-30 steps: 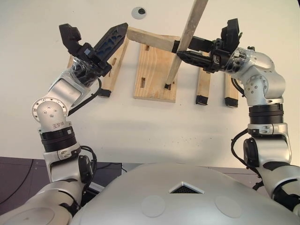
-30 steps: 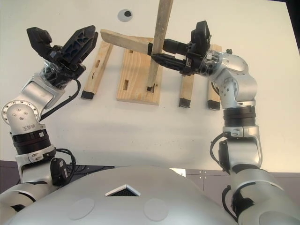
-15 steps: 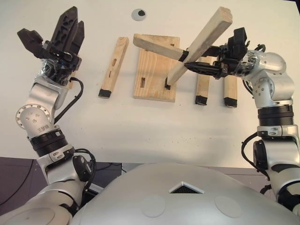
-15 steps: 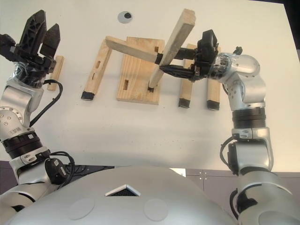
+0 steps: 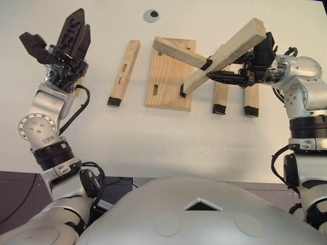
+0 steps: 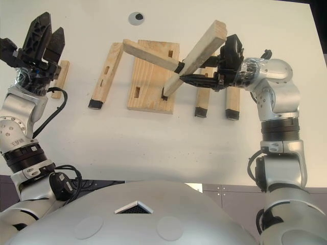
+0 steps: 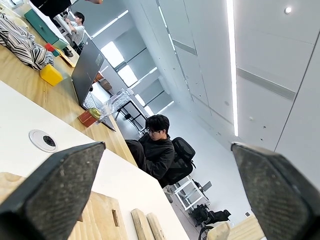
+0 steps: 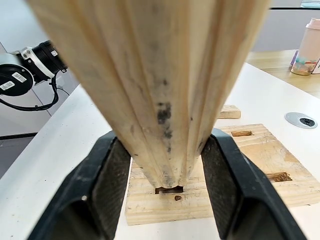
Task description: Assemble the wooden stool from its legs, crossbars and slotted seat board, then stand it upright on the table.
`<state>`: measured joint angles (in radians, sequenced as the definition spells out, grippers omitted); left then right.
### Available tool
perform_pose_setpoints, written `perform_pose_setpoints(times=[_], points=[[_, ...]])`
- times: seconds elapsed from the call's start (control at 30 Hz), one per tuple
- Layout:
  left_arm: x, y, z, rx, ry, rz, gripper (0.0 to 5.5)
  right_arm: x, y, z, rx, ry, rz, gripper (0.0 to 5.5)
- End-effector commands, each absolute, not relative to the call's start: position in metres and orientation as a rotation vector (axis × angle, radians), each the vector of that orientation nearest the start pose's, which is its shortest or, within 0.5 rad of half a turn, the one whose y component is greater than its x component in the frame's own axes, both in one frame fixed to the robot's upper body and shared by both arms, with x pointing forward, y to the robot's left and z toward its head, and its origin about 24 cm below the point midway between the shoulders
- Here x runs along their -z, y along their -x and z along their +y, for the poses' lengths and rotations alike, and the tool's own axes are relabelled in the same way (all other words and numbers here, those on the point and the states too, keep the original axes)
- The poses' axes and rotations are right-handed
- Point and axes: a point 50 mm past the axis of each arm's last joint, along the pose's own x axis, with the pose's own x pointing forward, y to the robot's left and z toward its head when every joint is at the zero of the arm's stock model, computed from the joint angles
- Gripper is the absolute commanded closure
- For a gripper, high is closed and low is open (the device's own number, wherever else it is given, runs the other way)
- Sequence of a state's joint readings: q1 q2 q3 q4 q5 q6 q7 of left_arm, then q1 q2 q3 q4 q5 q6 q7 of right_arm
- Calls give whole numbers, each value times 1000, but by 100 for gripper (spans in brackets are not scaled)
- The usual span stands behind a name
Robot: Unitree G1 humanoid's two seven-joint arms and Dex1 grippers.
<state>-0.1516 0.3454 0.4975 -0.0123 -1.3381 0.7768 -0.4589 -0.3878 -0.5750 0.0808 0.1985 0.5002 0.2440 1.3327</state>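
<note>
Right pincer (image 6: 180, 72) clamps leg (image 6: 204, 45) | tip seemingly in seat board (image 6: 148, 99) | left pincer (image 5: 79, 19) apart

The right gripper (image 5: 213, 75) is clamping a wooden leg (image 5: 232, 43) between its fingers, holding it slanted with its lower end at a slot near the seat board's (image 5: 166, 89) right edge. A crossbar is slanting over the board's far end. One loose leg (image 5: 124, 71) is lying on the worktop (image 5: 168, 132) left of the board, and two more legs (image 5: 221, 94) are lying right of it. The left gripper (image 5: 75, 30) is hanging raised, well left of the board.
</note>
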Motion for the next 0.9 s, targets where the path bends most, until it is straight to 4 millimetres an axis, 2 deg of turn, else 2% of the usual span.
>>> perform_pose_setpoints(times=[0.03,0.47,0.53,0.63,0.8,0.9], points=[[-114,-256,244,564,1033,-34,86,-109,-281,-196,-1361,93,212,345],[-112,-256,240,566,1040,-49,86,-137,-284,-195,-1401,160,151,346],[-111,-256,239,564,1041,-48,86,-135,-283,-194,-1410,179,165,346],[-109,-255,236,563,1038,-39,86,-116,-278,-190,-1438,272,261,346],[-105,-254,235,550,1028,-20,86,-91,-278,-200,-1375,478,446,346],[-103,-252,234,542,1024,-17,86,-97,-283,-196,-1321,504,559,346]])
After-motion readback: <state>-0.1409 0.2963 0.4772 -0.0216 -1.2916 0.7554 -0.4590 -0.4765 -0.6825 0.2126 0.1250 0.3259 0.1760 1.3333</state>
